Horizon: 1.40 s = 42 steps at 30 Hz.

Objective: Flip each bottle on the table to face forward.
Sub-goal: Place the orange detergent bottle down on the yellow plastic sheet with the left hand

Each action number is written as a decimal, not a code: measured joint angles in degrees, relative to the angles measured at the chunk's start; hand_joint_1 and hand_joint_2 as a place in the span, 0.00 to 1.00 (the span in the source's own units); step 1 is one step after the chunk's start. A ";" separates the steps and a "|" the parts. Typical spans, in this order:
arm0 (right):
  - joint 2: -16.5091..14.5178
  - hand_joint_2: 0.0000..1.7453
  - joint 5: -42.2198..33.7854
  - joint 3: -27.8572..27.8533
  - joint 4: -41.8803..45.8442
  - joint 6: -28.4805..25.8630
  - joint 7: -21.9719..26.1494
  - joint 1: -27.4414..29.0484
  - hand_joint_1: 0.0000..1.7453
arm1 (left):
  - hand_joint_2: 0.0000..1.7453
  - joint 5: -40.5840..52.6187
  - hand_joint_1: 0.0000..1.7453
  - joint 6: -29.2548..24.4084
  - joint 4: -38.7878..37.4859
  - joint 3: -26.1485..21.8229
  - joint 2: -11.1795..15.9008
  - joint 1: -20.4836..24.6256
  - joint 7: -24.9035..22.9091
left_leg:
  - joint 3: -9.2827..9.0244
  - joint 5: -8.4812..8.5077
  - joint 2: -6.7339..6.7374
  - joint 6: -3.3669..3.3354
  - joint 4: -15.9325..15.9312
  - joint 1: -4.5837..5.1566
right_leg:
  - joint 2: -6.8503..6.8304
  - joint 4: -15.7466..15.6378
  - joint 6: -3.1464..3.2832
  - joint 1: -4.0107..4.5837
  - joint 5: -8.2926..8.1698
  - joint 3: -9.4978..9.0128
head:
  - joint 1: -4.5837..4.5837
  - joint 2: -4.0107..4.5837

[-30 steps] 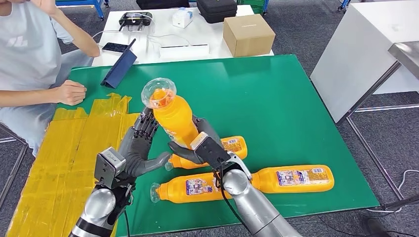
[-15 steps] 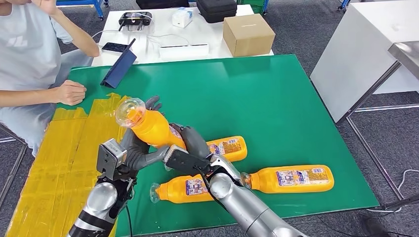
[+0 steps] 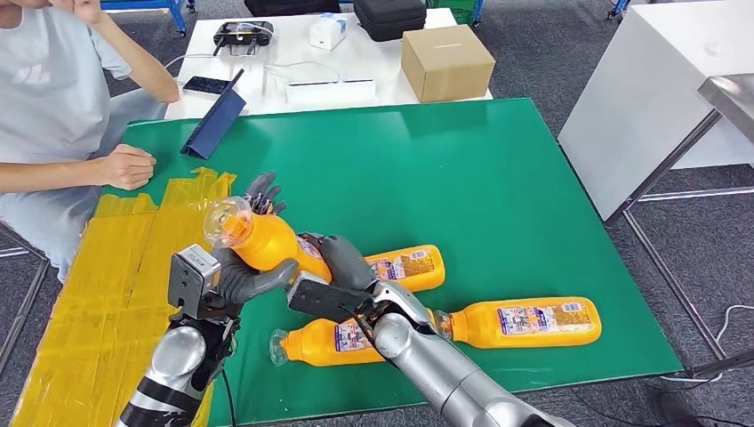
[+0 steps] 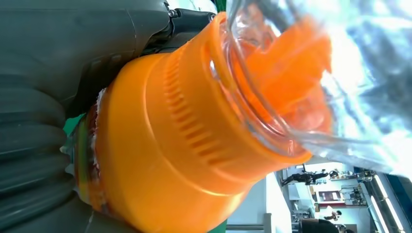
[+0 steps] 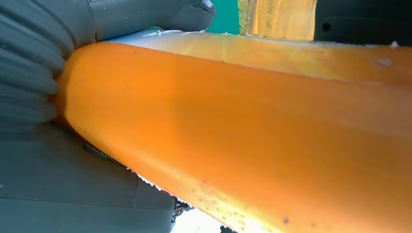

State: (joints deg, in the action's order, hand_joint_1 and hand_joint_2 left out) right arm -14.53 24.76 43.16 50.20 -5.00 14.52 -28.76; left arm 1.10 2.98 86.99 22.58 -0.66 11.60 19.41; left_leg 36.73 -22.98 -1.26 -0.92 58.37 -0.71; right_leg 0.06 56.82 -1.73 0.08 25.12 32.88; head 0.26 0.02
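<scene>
Both hands hold one tilted bottle (image 3: 267, 238) above the mat (image 3: 498, 178).
Left hand (image 3: 238, 267) cups its neck; right hand (image 3: 333, 267) apparently wraps its body.

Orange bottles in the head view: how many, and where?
4. One held bottle sits between the left hand and right hand. Three lie on the green mat: behind the right hand, front, right.

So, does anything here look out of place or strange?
Nothing is spilled or damaged. One bottle is held tilted above the table by both the left hand and the right hand; three others lie flat. Crinkled yellow tape covers the table's left side.
</scene>
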 joint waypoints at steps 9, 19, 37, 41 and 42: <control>-0.06 1.00 0.22 0.03 -0.92 -0.26 0.28 -0.31 1.00 | 1.00 -0.15 1.00 0.45 -0.38 -0.11 0.00 0.01 0.00 | 0.00 0.00 0.01 0.00 0.00 0.00 | 0.00 0.00 0.00 0.00 0.00 0.01 | -0.01 0.00; -0.17 1.00 -0.81 -0.20 -0.85 -1.22 1.09 -0.03 1.00 | 1.00 -0.14 1.00 0.63 -0.61 -0.14 -0.01 0.55 0.02 | 0.00 0.00 0.01 0.00 0.00 0.00 | 0.00 0.00 0.00 0.00 0.00 0.01 | 0.00 0.00; 5.36 1.00 -8.02 -11.54 30.03 -10.69 9.39 18.68 0.00 | 1.00 44.82 1.00 -27.95 7.24 -2.91 2.78 -2.37 -4.36 | 0.17 -0.02 -0.06 0.01 0.00 0.01 | -0.01 -0.01 0.00 0.00 0.01 0.13 | 0.00 0.00; 7.11 1.00 -7.37 -15.70 41.27 -13.18 10.82 24.17 0.00 | 1.00 72.78 1.00 -32.63 8.20 -6.12 5.61 -2.47 -14.83 | 0.17 -0.03 -0.02 0.03 -0.01 0.00 | 0.00 -0.01 0.05 0.01 -0.01 0.15 | -0.01 0.00; 7.41 1.00 -7.24 -16.32 43.15 -13.41 10.89 25.00 0.00 | 1.00 74.72 1.00 -32.69 8.20 -6.73 6.17 -2.46 -15.83 | 0.16 -0.02 0.01 0.03 -0.01 0.00 | 0.00 -0.01 0.09 0.01 -0.03 0.17 | -0.02 0.00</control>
State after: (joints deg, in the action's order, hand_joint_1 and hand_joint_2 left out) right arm -7.12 17.52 26.83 93.35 -18.41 25.41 -3.76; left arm 75.82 -29.71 95.19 15.85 5.51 9.14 3.58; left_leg 36.90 -23.01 -1.25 -0.88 58.36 -0.71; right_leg 0.07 56.81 -1.63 0.10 25.08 33.05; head 0.24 0.02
